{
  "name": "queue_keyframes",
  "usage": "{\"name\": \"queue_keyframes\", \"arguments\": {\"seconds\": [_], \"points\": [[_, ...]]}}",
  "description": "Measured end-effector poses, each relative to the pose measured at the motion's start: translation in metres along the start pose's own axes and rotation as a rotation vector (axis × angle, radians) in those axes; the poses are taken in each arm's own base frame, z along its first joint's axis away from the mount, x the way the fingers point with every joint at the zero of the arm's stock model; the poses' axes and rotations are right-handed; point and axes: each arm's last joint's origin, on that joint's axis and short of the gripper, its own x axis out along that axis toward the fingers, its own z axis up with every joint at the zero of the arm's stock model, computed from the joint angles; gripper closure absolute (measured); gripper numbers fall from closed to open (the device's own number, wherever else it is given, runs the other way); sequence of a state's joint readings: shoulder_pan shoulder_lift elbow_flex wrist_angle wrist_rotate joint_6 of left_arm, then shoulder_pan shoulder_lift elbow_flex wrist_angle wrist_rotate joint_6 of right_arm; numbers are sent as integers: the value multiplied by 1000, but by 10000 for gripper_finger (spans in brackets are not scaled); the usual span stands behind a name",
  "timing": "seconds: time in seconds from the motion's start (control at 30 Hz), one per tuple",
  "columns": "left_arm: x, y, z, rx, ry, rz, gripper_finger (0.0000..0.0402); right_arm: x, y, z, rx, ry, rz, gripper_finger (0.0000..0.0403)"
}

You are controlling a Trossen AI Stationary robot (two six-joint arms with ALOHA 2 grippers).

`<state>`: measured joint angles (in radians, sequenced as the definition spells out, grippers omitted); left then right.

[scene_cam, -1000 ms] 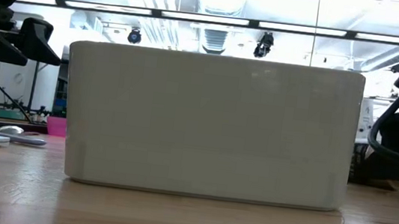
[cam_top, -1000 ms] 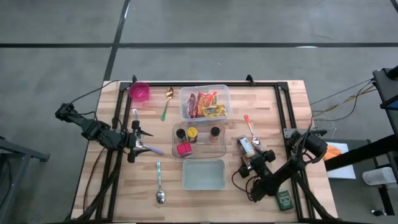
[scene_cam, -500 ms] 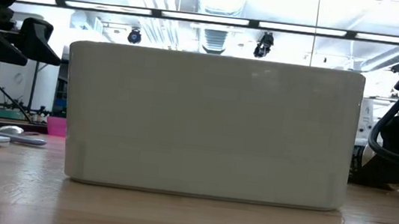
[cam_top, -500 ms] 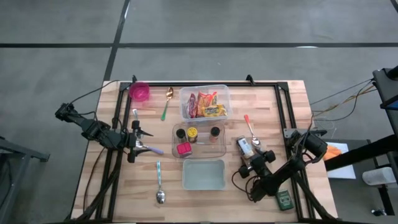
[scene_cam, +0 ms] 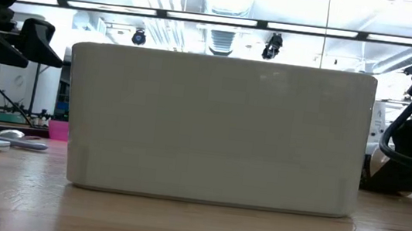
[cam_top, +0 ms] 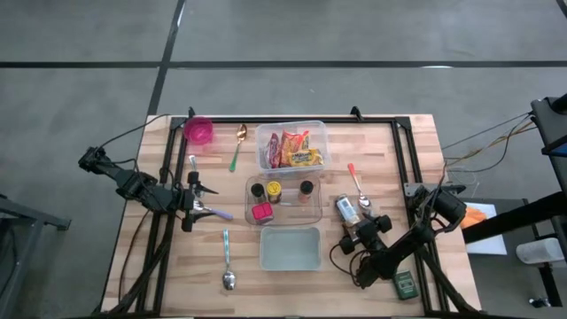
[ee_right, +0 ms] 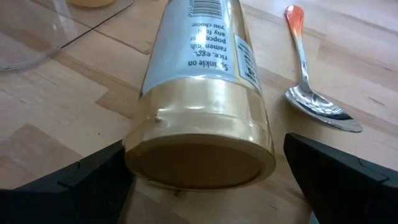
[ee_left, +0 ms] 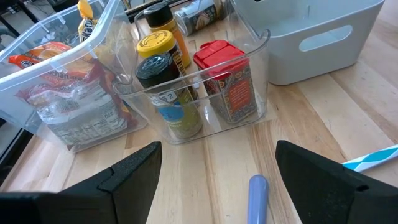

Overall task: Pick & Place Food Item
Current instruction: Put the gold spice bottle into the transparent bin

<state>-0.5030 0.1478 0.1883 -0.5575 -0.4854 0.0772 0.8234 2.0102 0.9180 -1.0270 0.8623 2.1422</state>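
Right tool [ee_right: 205, 180] gaping open, straddling the gold-capped cylindrical seasoning jar [ee_right: 202, 93]; jar lying flat, cap-end pointing toward tool.

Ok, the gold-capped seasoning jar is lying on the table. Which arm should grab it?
Right. The right gripper is open with its fingers on either side of the jar, cap toward it. The left gripper sits across the table, facing the clear bin.
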Motion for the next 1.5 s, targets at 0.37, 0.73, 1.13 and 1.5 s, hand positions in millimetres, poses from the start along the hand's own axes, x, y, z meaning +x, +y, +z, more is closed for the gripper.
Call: {"name": "queue_keyframes", "arguments": {"seconds": [0.37,0.73,1.13,1.5], "points": [[0,0,0,0,0,1,85,1,1,0,6,4,3,7],[0,0,0,0,0,0,85,1,0,0,2,6,2,79],[0,0,0,0,0,1,85,2,0,0,5,12,-7,132],[0,0,0,0,0,0,85,2,0,0,6,21,-12,136]]}}
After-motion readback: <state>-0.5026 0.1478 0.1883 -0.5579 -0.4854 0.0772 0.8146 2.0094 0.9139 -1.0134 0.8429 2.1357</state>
